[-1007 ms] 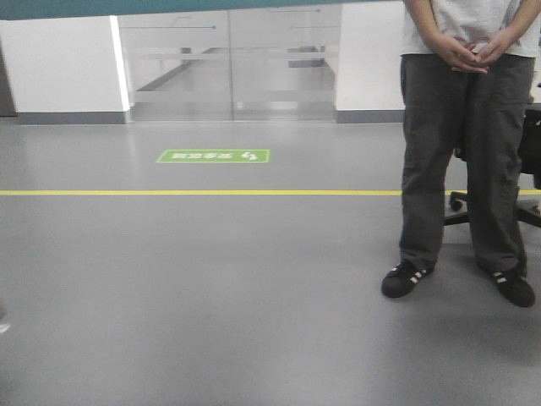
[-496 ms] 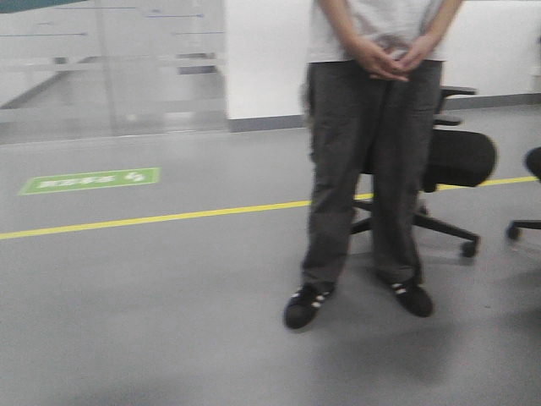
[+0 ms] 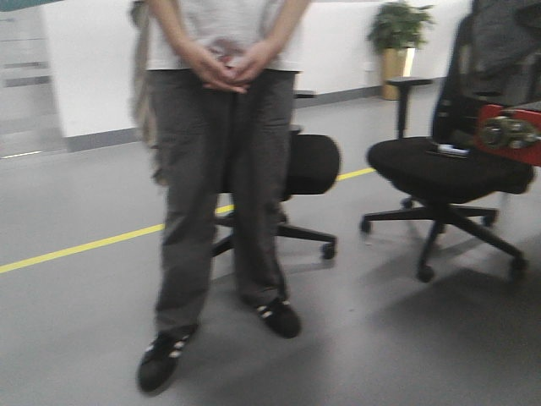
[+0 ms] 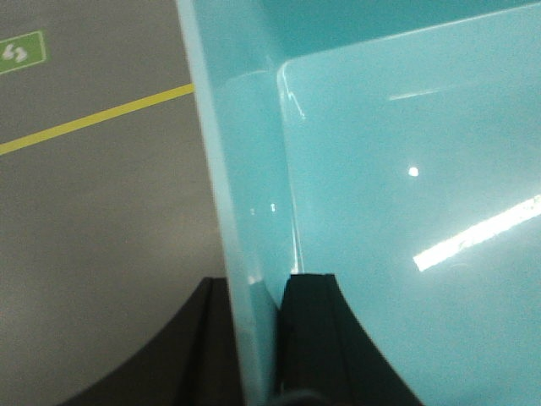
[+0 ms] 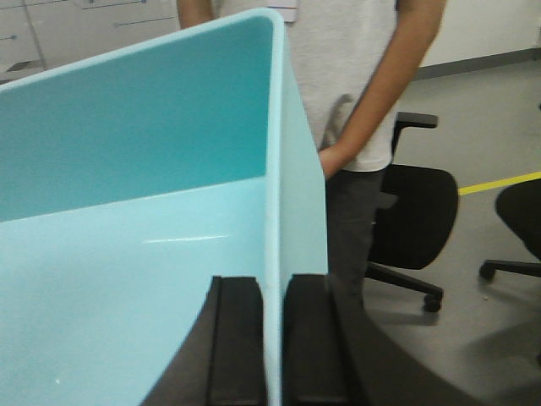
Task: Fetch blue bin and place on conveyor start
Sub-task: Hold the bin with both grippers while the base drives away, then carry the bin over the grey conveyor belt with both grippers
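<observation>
Left hand (image 4: pixel 258 304) pinching one bin (image 4: pixel 406 169) wall, right hand (image 5: pixel 269 304) another (finger each side), bin off the floor (image 4: pixel 101 211), person (image 3: pixel 220 169) standing ahead, two chairs (image 3: pixel 448 169) behind, blurred red frame (image 3: pixel 514 135), perhaps conveyor, at right.

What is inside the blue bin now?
The blue bin looks bare inside: only light reflections, plus one finger of the left gripper and right gripper pinching its walls. The rest of its floor lies outside both wrist views.

The grey floor (image 3: pixel 380 355) bears a yellow line (image 3: pixel 76 248) and a green marker (image 4: pixel 21 52). A person (image 3: pixel 220 169), two black office chairs (image 3: pixel 448 169) and a potted plant (image 3: pixel 399 38) stand on it.
</observation>
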{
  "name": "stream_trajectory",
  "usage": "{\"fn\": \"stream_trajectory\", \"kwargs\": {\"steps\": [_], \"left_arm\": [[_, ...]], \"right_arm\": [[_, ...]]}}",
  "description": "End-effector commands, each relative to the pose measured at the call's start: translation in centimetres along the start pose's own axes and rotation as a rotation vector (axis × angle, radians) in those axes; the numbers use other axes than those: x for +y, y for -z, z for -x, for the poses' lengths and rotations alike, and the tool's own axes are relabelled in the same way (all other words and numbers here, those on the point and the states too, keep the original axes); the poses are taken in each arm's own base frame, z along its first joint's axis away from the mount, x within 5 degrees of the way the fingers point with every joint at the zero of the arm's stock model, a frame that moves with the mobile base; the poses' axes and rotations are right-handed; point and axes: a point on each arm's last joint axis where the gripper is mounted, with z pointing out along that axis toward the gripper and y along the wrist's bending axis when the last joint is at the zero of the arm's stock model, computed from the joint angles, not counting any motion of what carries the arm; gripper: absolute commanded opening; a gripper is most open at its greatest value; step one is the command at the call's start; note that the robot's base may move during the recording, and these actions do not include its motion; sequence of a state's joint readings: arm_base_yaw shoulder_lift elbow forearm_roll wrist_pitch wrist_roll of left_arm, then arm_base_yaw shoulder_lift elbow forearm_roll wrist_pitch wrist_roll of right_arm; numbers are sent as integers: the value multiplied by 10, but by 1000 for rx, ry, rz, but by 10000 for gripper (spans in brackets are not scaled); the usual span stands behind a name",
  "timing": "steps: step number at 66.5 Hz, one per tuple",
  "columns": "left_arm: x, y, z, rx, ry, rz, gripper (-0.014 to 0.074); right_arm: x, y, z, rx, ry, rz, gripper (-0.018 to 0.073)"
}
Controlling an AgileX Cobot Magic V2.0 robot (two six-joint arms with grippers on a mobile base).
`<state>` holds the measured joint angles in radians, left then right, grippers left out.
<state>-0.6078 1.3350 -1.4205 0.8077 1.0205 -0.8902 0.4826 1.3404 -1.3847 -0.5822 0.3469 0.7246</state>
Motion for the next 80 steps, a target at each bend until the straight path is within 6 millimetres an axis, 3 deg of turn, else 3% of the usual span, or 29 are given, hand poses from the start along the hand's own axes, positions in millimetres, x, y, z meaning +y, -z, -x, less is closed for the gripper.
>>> {"fn": "stream_trajectory", "kwargs": {"steps": [1, 34, 60, 80], "left_arm": [[-13, -1, 5, -70, -42, -81, -111], [-12, -1, 5, -75, -46, -77, -111], [-13, -1, 5, -73, -46, -77, -111], [-13, -1, 5, -73, -46, -77, -111]], "right_arm": [[23, 9, 19, -179, -44, 191, -154], [22, 9, 18, -168, -35, 179, -154], [0, 7, -6, 100, -12, -65, -154], [-9, 13, -27, 322, -103, -183, -154]]}}
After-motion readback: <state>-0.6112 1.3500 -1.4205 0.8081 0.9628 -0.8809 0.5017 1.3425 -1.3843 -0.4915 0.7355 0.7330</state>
